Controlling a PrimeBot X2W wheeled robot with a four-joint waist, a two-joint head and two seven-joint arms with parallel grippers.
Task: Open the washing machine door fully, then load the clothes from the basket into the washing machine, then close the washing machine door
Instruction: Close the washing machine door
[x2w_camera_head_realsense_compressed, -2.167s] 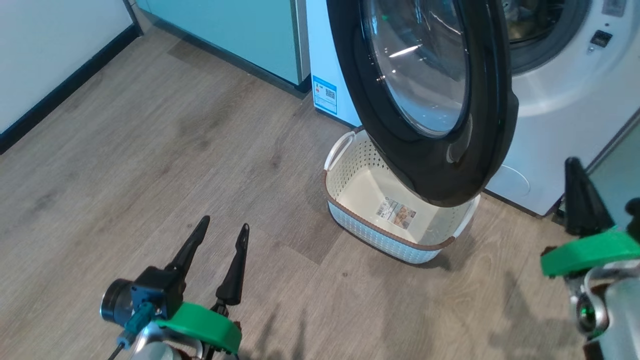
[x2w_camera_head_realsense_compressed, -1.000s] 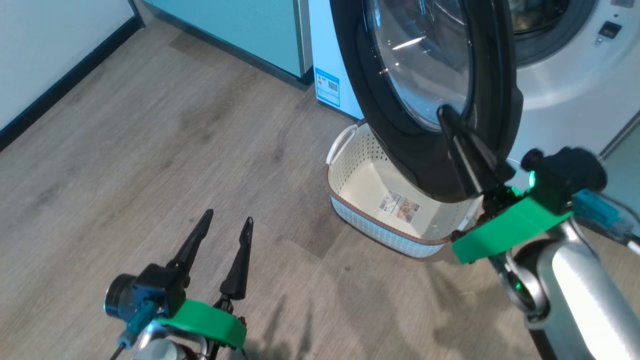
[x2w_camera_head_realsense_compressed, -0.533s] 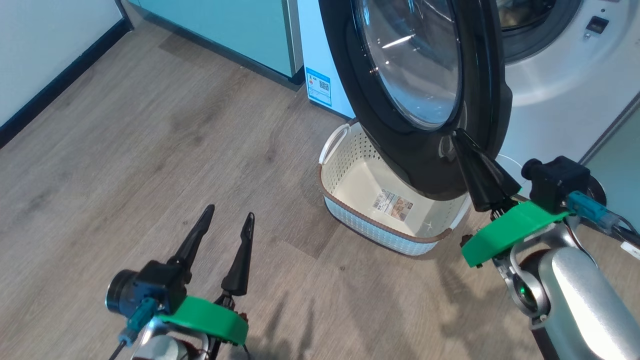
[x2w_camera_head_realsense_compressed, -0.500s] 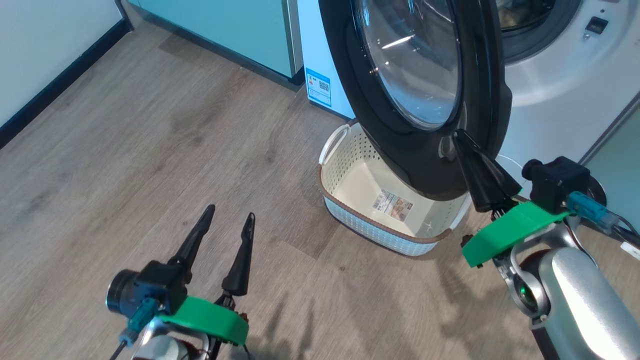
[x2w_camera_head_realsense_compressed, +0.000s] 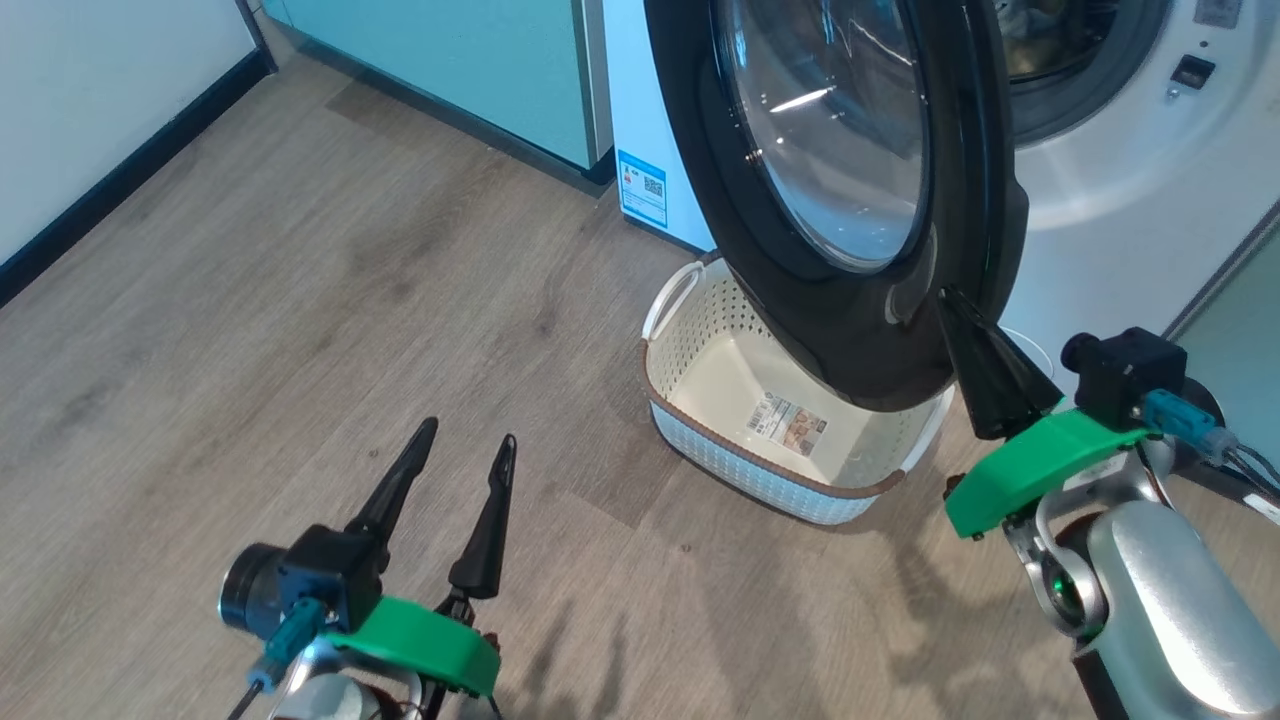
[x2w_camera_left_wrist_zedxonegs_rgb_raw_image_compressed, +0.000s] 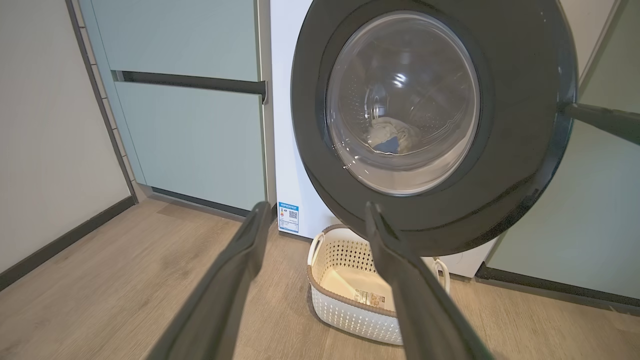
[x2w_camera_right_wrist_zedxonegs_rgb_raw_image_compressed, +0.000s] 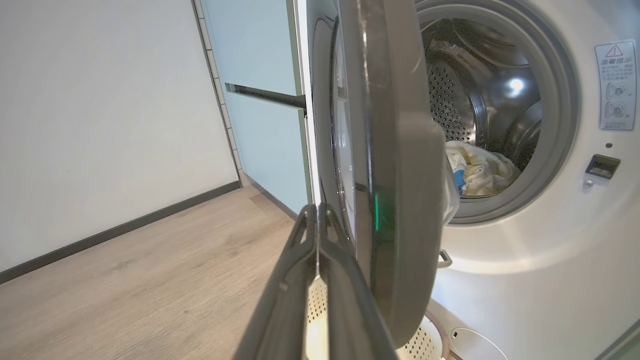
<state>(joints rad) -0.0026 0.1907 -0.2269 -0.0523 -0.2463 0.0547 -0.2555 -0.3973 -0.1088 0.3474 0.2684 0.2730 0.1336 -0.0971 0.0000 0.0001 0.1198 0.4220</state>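
Observation:
The washing machine (x2w_camera_head_realsense_compressed: 1120, 200) stands with its black-rimmed door (x2w_camera_head_realsense_compressed: 860, 350) swung out over the basket (x2w_camera_head_realsense_compressed: 740, 455). The basket holds just a label sticker. In the right wrist view the clothes (x2w_camera_right_wrist_zedxonegs_rgb_raw_image_compressed: 480, 172) lie in the drum, pale yellow with a blue patch; they also show through the door glass (x2w_camera_left_wrist_zedxonegs_rgb_raw_image_compressed: 390, 137). My right gripper (x2w_camera_head_realsense_compressed: 950, 297) is shut and holds nothing. Its tip rests at the door's lower right edge, on the outer side (x2w_camera_right_wrist_zedxonegs_rgb_raw_image_compressed: 317, 207). Low over the floor to the left, my left gripper (x2w_camera_head_realsense_compressed: 470, 432) is open and holds nothing.
Pale green cabinets (x2w_camera_head_realsense_compressed: 480, 60) stand left of the washer, and another green panel (x2w_camera_head_realsense_compressed: 1240, 290) is on its right. A white wall with dark skirting (x2w_camera_head_realsense_compressed: 100, 190) runs along the left. Open wooden floor (x2w_camera_head_realsense_compressed: 300, 300) lies between my left gripper and the basket.
My shut right gripper has come in from the far right, passed in front of the door's glass and moved to its lower right edge. The head view shifted slightly. The left arm has stayed put.

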